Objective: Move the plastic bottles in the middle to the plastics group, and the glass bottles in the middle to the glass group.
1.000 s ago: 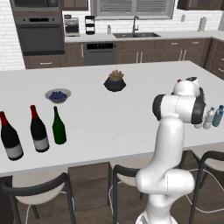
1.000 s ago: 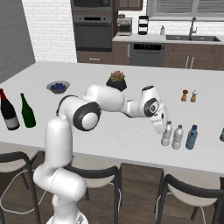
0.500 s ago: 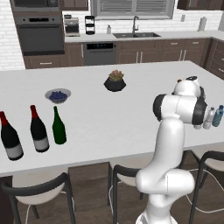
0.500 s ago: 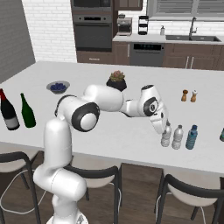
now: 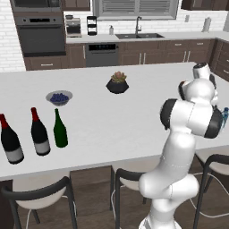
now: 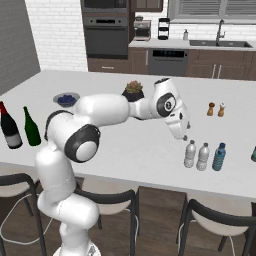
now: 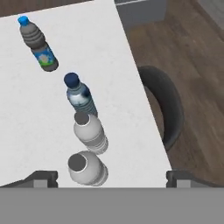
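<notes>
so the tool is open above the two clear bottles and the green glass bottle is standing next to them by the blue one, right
Not quite. The green glass bottle stands at the far other end of the counter, beside the two black wine bottles, as the left base view shows. The rest holds: the tool is open above the two clear bottles, which stand next to the blue bottle.

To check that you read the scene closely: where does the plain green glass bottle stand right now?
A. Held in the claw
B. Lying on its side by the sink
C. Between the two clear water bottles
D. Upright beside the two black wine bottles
D: the green glass bottle stands upright next to the black wine bottles, while the claw hangs open above the clear water bottles.
</notes>
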Motion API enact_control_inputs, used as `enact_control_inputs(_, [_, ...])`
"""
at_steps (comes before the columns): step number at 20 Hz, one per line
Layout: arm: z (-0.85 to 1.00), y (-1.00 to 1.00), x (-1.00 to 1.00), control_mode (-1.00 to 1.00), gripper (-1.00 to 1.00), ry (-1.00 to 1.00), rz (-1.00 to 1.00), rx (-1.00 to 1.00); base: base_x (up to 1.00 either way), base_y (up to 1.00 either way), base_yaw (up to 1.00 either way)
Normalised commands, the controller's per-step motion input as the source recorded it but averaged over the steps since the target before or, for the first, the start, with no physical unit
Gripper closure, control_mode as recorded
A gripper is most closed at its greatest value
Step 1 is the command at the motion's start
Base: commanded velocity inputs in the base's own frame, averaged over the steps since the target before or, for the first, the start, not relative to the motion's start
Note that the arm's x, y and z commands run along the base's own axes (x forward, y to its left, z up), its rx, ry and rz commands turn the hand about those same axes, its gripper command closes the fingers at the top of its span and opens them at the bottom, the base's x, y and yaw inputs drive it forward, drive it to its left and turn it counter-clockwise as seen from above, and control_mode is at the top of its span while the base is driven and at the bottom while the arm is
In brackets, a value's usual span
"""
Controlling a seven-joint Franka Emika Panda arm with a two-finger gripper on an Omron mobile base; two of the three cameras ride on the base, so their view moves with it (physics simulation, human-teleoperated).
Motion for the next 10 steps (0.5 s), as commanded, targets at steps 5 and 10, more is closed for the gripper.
enact_control_inputs(5, [0.09,0.57,-1.00,-1.00,-1.00,-0.01,0.37,-0.01,0.00,0.00,0.00])
enact_control_inputs(10, [0.22,1.00,-0.73,-1.00,-1.00,0.15,0.53,-0.17,0.00,0.00,0.00])
